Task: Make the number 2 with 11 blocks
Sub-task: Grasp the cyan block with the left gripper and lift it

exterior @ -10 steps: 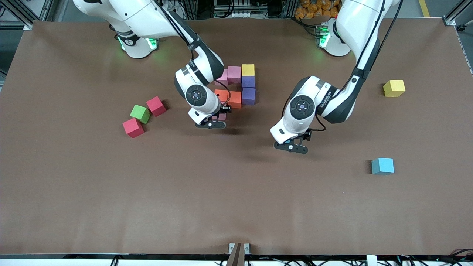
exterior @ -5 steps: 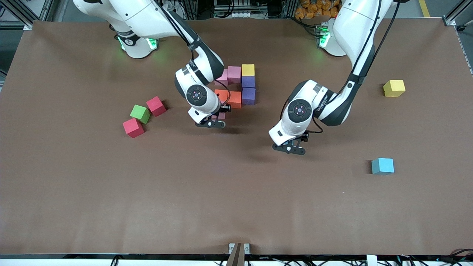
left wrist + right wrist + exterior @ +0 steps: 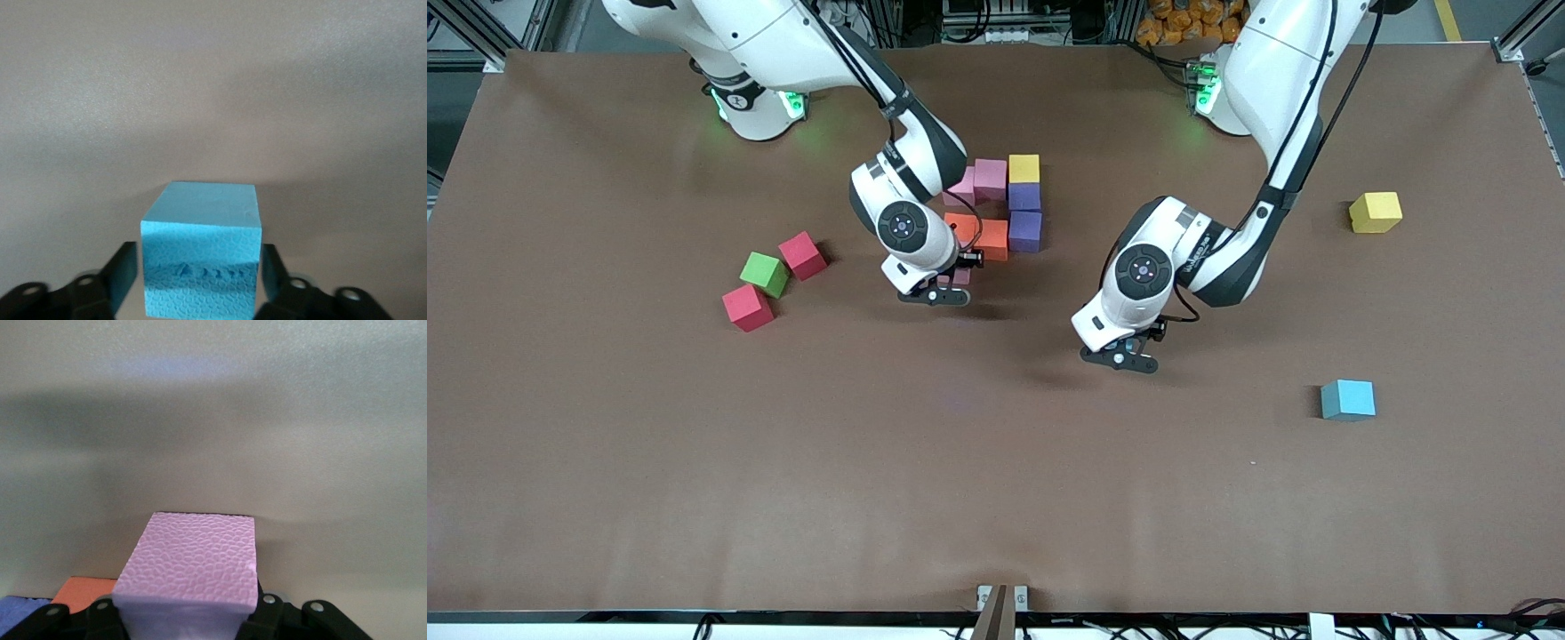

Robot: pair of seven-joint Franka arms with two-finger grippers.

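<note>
1. A brown table (image 3: pixel 694 462) carries the blocks; part of the figure (image 3: pixel 1005 209) lies near the robots' bases.
2. The right gripper (image 3: pixel 935 296) is closed on a pink block (image 3: pixel 190 570), just beside the orange block (image 3: pixel 80 593).
3. The left gripper (image 3: pixel 1120 358) has a light blue block (image 3: pixel 200 257) between its fingers (image 3: pixel 123 270), not yet pressing its two side faces.
4. The dimpled surface looks like foam: probably light, a little soft, not slippery. Flat side faces are best to grip.
</note>
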